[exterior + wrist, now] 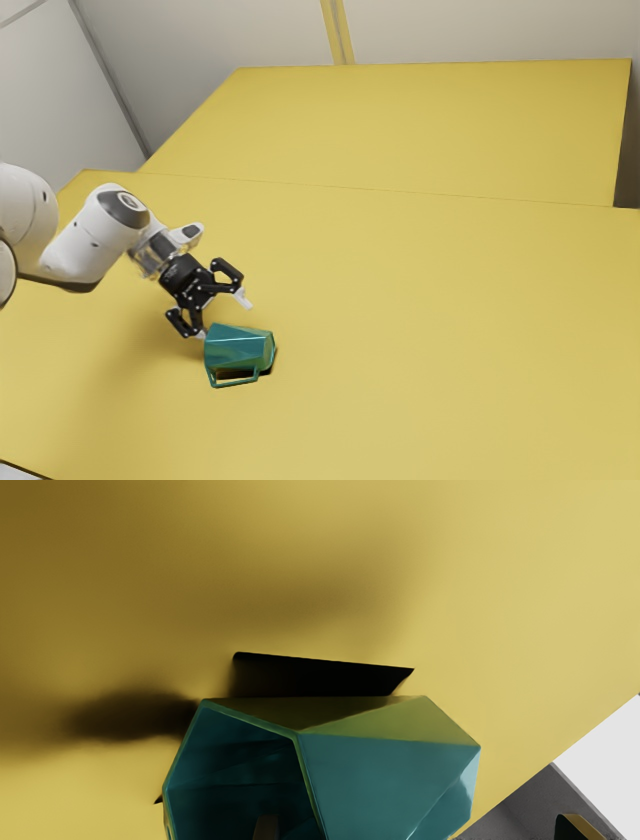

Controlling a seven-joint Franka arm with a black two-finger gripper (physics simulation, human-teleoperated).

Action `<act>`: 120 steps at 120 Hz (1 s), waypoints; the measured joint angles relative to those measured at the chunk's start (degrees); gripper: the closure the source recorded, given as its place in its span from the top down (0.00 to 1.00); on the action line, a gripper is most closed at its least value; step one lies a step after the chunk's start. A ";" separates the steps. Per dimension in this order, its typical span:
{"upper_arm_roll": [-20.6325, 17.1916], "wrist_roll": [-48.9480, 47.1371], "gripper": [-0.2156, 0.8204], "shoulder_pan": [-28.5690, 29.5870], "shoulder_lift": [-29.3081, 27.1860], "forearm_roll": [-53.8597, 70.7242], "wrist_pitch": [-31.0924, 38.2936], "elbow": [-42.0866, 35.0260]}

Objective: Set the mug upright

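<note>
In the exterior view my gripper [222, 316] stands open just above and to the left of the teal faceted mug [236, 348]. The mug lies on its side on the yellow table, its handle toward the exterior view's bottom. From the wrist view, the mug [385, 780] shows its dark open mouth and slanted side facets. My gripper [420, 828] has its fingertips wide apart there; one overlaps the mouth, the other appears beyond the mug's far end. Whether that first tip is inside the mouth or in front of it, I cannot tell.
The yellow table [430, 330] extends around the mug, with a second yellow surface [420, 125] behind it. A table edge runs past the mug in the wrist view, with grey floor [515, 800] beyond.
</note>
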 joint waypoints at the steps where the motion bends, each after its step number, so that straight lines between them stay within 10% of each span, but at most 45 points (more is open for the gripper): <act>1: -0.13 0.01 0.78 0.01 0.04 -0.13 0.03 0.00; 27: -0.91 -0.06 0.31 -0.28 0.64 -1.68 0.56 0.51; 46: -1.19 -0.25 0.15 -0.91 0.64 -1.87 0.80 1.83; 120: -6.76 -5.78 0.04 -4.83 -8.74 22.01 12.12 6.22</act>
